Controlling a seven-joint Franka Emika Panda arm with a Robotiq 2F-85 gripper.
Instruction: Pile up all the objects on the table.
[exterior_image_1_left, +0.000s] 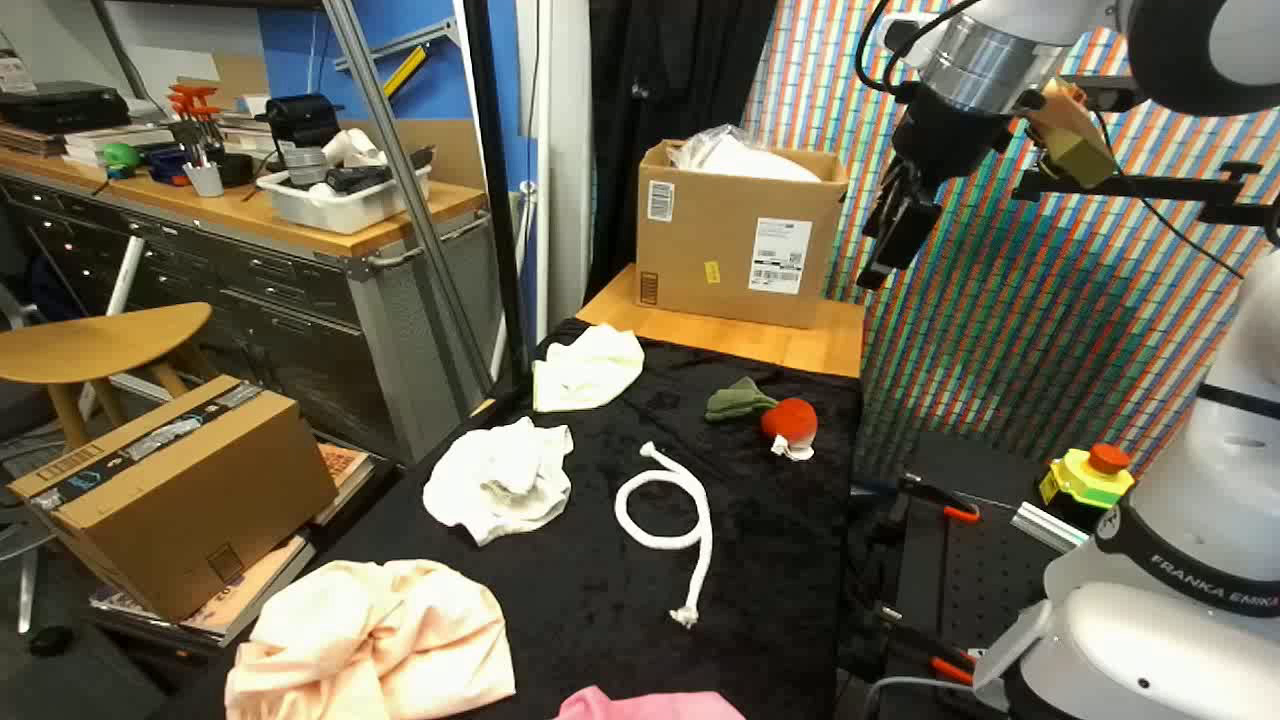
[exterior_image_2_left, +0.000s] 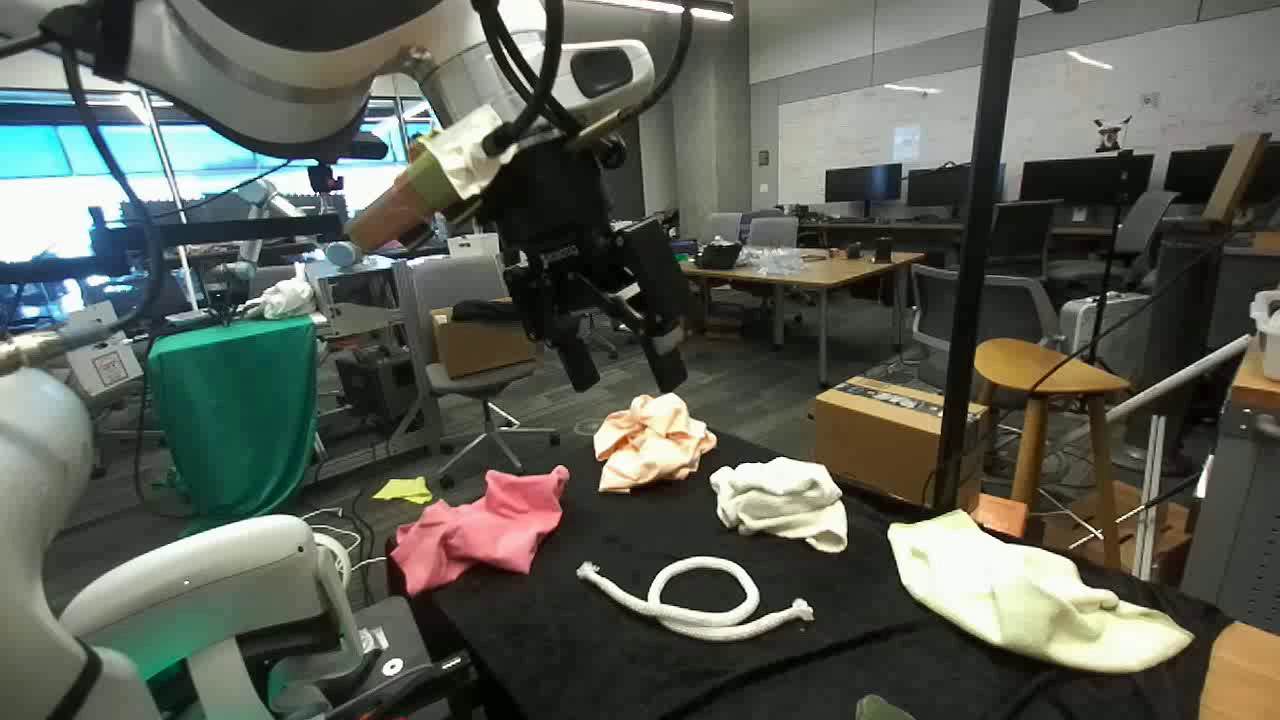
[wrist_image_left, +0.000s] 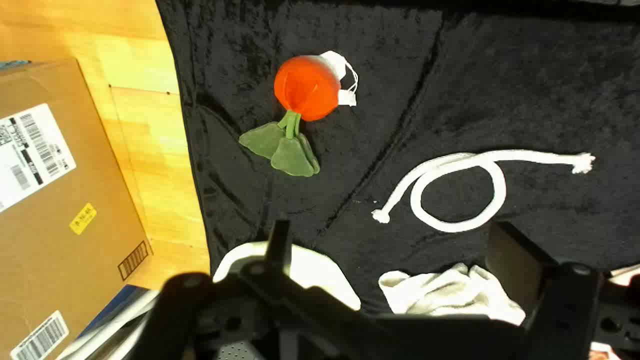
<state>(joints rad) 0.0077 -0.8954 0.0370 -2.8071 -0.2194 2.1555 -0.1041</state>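
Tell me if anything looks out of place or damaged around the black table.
Possibly: in an exterior view, a lime-yellow piece appears to lie off the black table, beyond the pink cloth, as if dropped; I can't tell what it is. Both ends of the white rope look frayed. I see nothing spilled.

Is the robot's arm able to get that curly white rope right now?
Probably yes: the gripper hangs open and empty above the table, and the white rope lies there with nothing on top of it.
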